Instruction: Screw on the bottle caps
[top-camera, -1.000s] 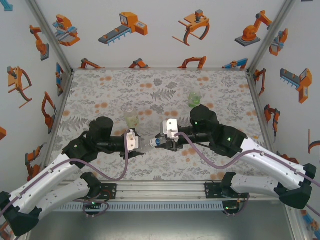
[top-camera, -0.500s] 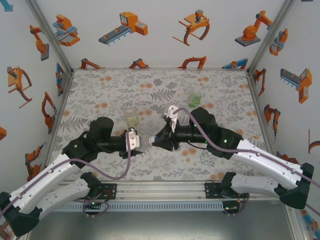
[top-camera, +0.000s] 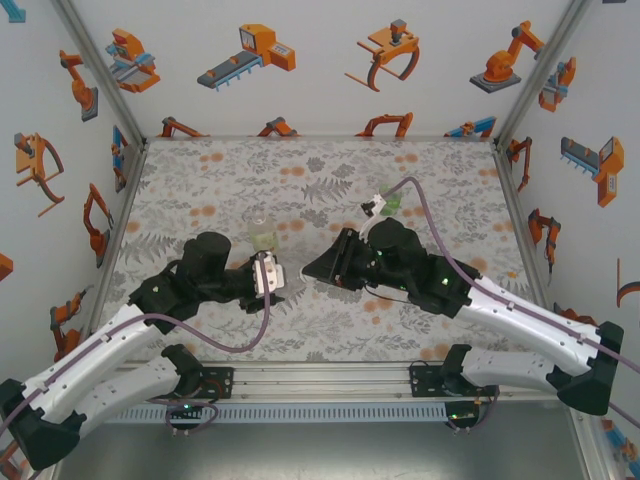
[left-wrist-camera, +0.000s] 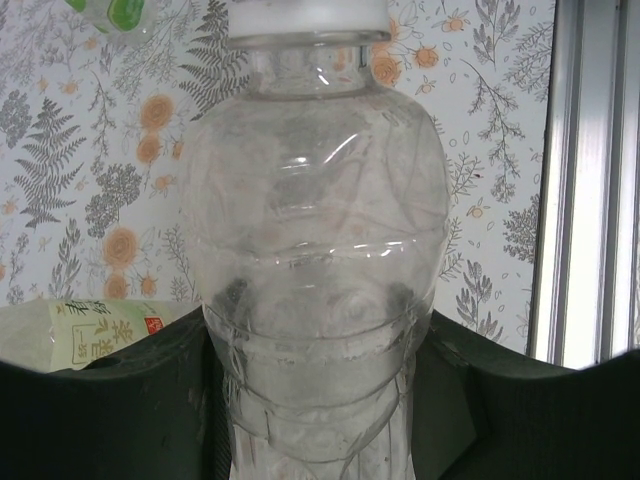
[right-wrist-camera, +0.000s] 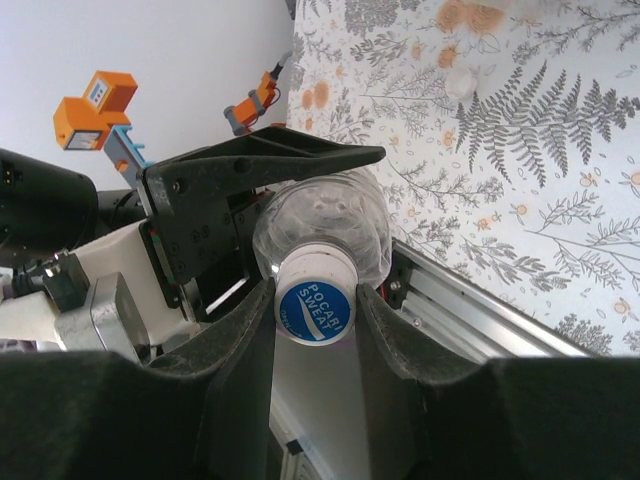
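My left gripper (left-wrist-camera: 315, 385) is shut on the lower body of a colourless bottle (left-wrist-camera: 315, 230), which it holds lying sideways above the mat. In the top view the left gripper (top-camera: 283, 284) and right gripper (top-camera: 309, 270) meet tip to tip near the table's front middle. The right gripper (right-wrist-camera: 316, 300) is shut on that bottle's cap (right-wrist-camera: 316, 305), a white cap with a blue printed top, seated on the neck of the bottle (right-wrist-camera: 325, 222). A yellowish bottle (top-camera: 262, 237) stands behind the left gripper. A green bottle (top-camera: 390, 196) stands farther back right, partly hidden by the right wrist.
The floral mat (top-camera: 300, 180) covers the table between white walls with orange robot prints. An aluminium rail (top-camera: 320, 378) runs along the near edge by the arm bases. The right arm's purple cable (top-camera: 425, 205) loops over the green bottle.
The right wrist has rolled around the bottle's axis with its jaws staying on the cap, swinging its camera up and toward the back. The left gripper and bottle stayed almost still.
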